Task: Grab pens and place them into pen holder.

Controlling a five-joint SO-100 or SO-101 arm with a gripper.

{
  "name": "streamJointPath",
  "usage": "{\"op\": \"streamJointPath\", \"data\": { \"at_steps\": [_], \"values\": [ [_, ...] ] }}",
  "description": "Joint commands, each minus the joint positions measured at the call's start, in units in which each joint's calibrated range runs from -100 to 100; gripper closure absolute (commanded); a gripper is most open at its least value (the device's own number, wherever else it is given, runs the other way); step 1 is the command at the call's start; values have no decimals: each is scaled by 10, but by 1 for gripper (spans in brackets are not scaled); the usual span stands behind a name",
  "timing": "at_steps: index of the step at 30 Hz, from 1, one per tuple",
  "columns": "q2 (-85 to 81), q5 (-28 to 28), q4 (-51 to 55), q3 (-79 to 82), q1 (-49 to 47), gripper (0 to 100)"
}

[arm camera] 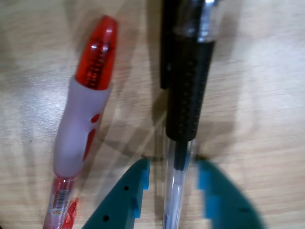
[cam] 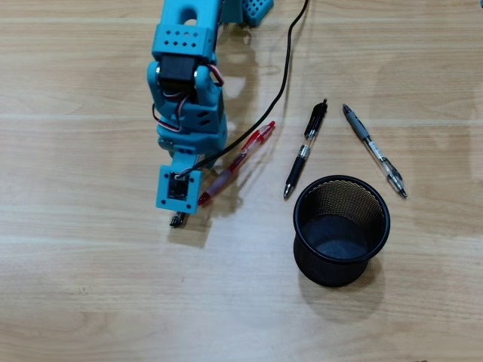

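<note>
Overhead view: a blue arm (cam: 185,98) reached down from the top edge over a pale wooden surface (cam: 75,286), its wrist camera block facing up and a black cable (cam: 283,83) trailing off toward the top. The gripper (cam: 178,219) lay hidden beneath that block, with the dark end of a pen showing at its lower edge. A red pen (cam: 245,154) lay slanted just right of the arm, its lower end beside the block. Further right lay a black pen (cam: 306,149), nearly upright in the view, and a grey and clear pen (cam: 375,151) slanted the opposite way. The pen holder (cam: 341,230), a black mesh cup, stood upright and empty below those two, its rim close to the black pen's lower tip. Wrist view: two teal fingers (arm camera: 128,200) rose from the bottom edge, spread apart and not closed, with a clear pen (arm camera: 183,124) bearing a black ribbed sleeve lying on the surface in the gap between them; contact with either finger could not be told. The red pen (arm camera: 83,124), with its pale grip, lay to the left, outside the fingers.
</note>
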Motion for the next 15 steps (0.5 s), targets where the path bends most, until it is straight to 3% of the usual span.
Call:
{"op": "streamJointPath", "data": {
  "at_steps": [1,15],
  "values": [
    [-1,3,-2,-6,0,98],
    [-172,26,0,-6,1,98]
  ]
}}
